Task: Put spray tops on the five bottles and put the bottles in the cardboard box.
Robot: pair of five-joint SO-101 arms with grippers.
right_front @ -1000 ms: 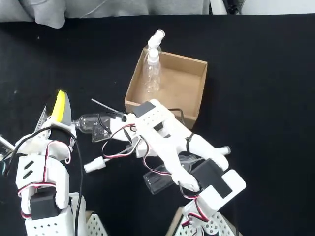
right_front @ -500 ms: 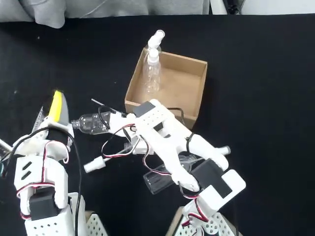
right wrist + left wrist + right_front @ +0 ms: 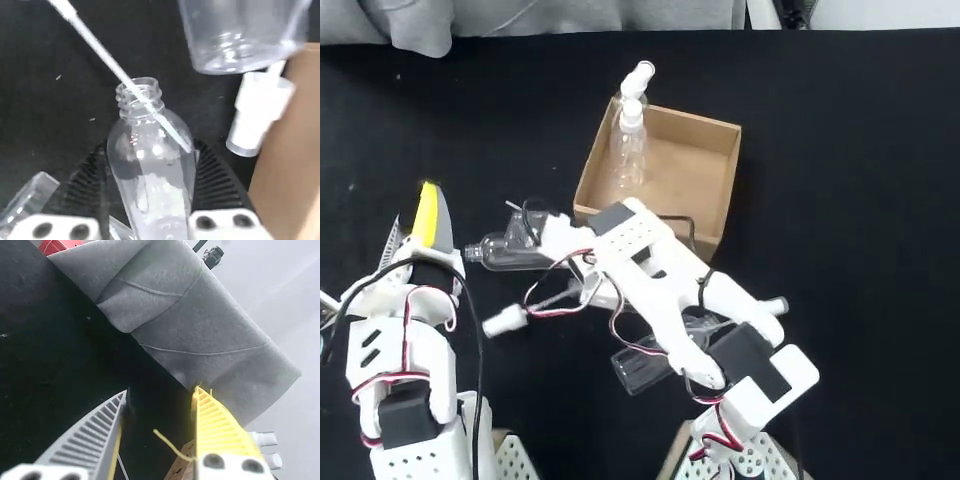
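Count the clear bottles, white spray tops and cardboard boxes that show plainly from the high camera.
Brown cardboard box: 1
Clear plastic bottles: 4, two in the box, one left of the right hand, one under that arm.
White plastic spray tops: 4, two at the box, two loose on the black table.
Total: 9; the arm may hide more.

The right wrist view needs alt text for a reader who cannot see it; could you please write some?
The claw grips a clear, capless bottle, with a thin white tube crossing its open neck. Beyond it are a second bottle, a white spray top and the box wall.
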